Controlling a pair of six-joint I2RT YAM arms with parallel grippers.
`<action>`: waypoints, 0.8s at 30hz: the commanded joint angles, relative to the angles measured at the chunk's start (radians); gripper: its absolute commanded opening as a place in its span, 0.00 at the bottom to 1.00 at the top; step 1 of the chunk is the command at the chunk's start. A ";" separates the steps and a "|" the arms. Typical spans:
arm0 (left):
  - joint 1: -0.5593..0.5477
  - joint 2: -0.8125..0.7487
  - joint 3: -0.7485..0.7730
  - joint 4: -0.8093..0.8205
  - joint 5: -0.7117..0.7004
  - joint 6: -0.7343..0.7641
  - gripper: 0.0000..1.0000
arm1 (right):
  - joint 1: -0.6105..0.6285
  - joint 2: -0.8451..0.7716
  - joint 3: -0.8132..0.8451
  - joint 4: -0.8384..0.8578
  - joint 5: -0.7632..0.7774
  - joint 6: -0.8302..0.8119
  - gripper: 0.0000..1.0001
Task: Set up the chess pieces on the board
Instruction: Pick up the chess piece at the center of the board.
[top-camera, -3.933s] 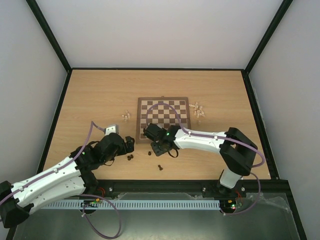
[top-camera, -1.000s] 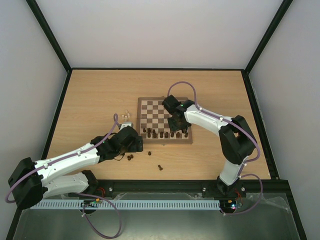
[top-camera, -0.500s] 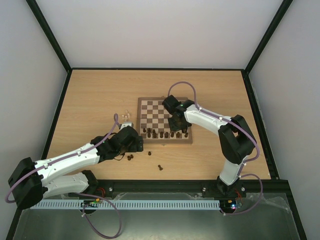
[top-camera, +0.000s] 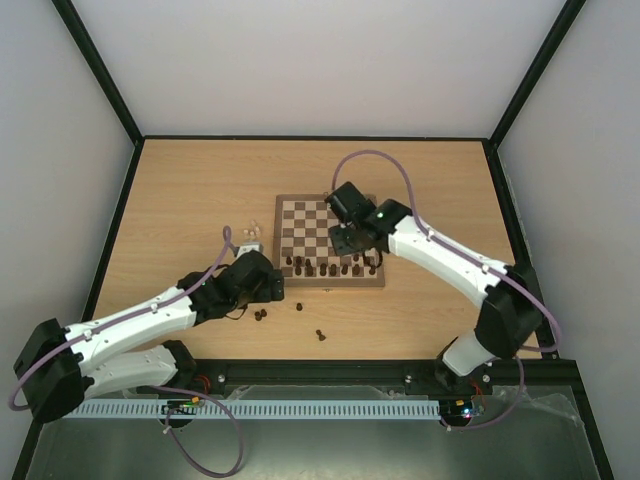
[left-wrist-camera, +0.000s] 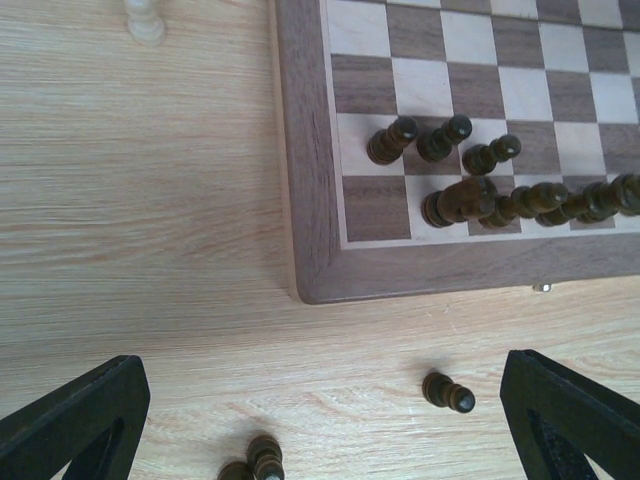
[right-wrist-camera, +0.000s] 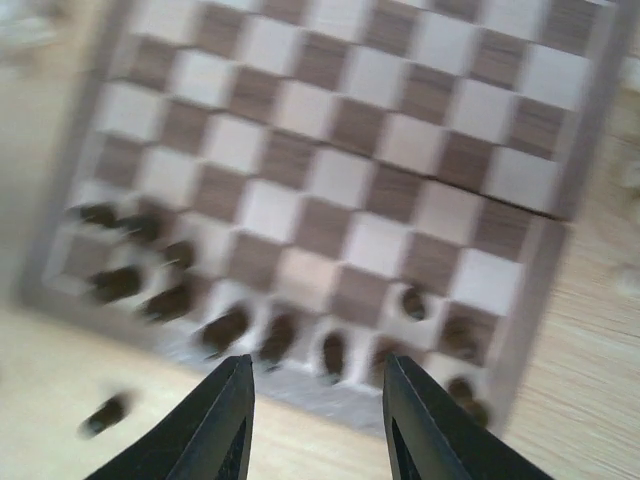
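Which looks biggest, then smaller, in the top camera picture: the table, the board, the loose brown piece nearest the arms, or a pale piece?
1. the table
2. the board
3. the loose brown piece and the pale piece: both tiny, too alike to rank.

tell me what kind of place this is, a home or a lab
Most likely a robotics lab test cell: a left arm and right arm bolted at the edge of a wooden tabletop, boxed in by plain white panels on a black frame, with a chessboard as the workpiece.
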 joint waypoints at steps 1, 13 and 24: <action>0.017 -0.055 -0.010 -0.042 -0.023 -0.026 0.99 | 0.147 -0.060 -0.029 -0.037 -0.108 0.021 0.36; 0.017 -0.284 -0.074 -0.113 -0.069 -0.131 0.99 | 0.364 0.043 -0.107 0.049 -0.140 0.096 0.35; 0.013 -0.402 -0.086 -0.117 -0.069 -0.149 0.99 | 0.384 0.221 -0.044 0.092 -0.141 0.091 0.35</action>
